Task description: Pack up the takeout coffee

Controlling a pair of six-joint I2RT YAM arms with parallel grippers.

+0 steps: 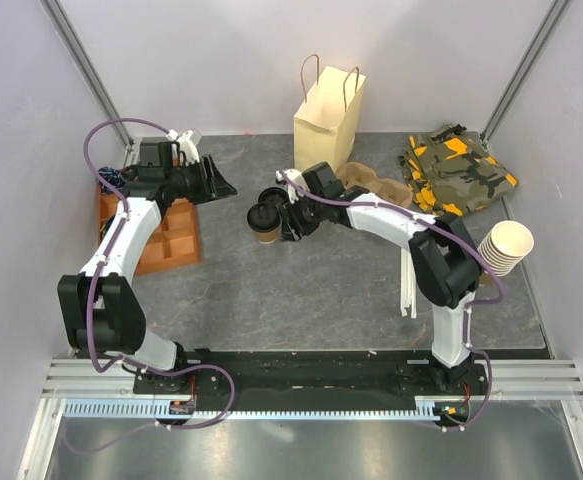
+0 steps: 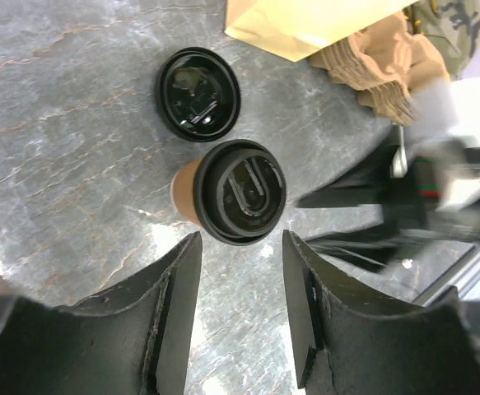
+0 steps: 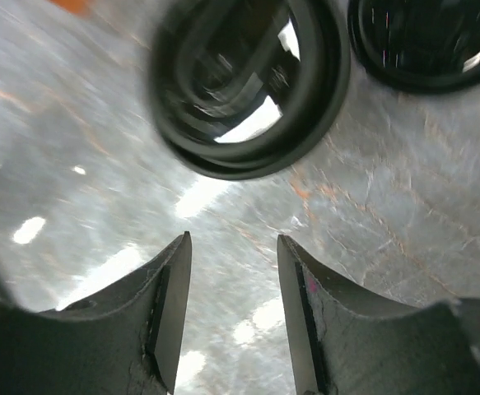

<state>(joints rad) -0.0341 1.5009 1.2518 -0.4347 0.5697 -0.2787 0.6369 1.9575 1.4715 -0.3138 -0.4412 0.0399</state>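
The takeout coffee [image 1: 264, 222] is seen upright on the grey counter [image 1: 301, 290], left of centre. A loose black lid [image 1: 274, 197] is laid just beside it on the far side. The right gripper [image 3: 233, 243] is held open close by the cup with nothing between its jaws. The left gripper [image 2: 240, 243] is likewise open and empty, pointed at the cup from the left and apart from it. A tan paper bag [image 1: 328, 115] is stood upright at the far edge, and the right arm is stretched across in front of it. Pulp cup carriers [image 1: 376, 185] are piled by the bag's base. A camouflage cloth [image 1: 458, 170] and a stack of pale cups [image 1: 506, 248] are found to the right, and an orange tray [image 1: 171, 245] beneath the left arm.
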